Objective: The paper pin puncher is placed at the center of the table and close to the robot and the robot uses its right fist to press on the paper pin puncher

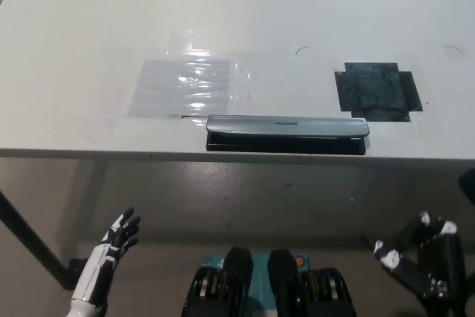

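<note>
A white table [89, 20] fills the upper part of the head view, its near edge running straight across the middle, with grey floor [245, 198] showing below it. On the table, left of centre, lies a clear plastic sheet [189, 87] that catches the light. To the right, well apart from the sheet, is a dark square patch [378, 91] stuck flat on the surface. The long puncher [287, 134], with a silver top bar and a black base, lies lengthwise along the near edge at the middle of the table, its left end just beside the sheet's near corner. Below the table level, the white left hand [119, 237] hangs at the lower left, released, fingers spread and holding nothing. The black right hand [419, 254] sits at the lower right, well apart from the puncher; I cannot tell whether it is clenched.
</note>
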